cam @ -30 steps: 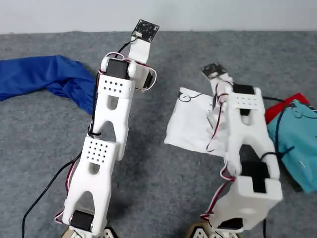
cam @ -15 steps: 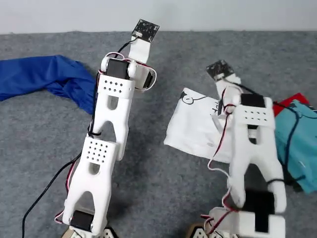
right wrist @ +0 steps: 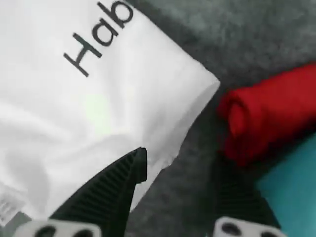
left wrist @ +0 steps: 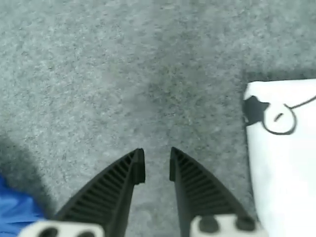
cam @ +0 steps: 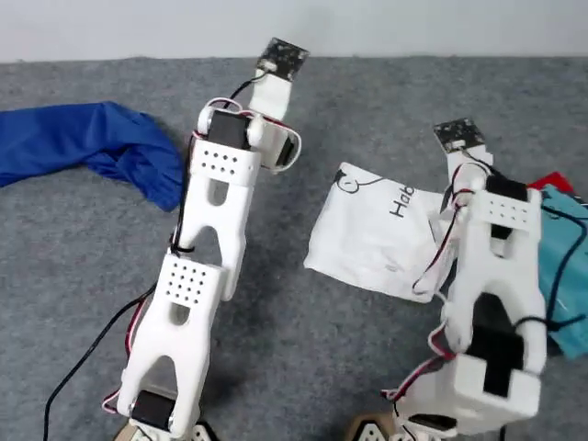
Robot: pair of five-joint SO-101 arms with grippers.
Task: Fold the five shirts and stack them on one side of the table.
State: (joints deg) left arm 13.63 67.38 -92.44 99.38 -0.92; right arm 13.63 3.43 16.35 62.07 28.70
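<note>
Right arm [cam: 491, 276] has swung toward 3 o'clock, uncovering more of the white shirt [cam: 367, 230]; left arm [cam: 211, 211] has nudged the same way. I read the right gripper [right wrist: 180, 170] as partly open and empty, with one finger over the white shirt's edge and the other beside the red shirt [right wrist: 266, 113]. Teal shirt [cam: 562, 276] lies against the red at 3 o'clock. Left gripper [left wrist: 157, 168] points down at grey carpet [cam: 73, 294], fingers slightly parted, holding nothing. Blue shirt [cam: 83, 147] sits crumpled at 10 o'clock.
</note>
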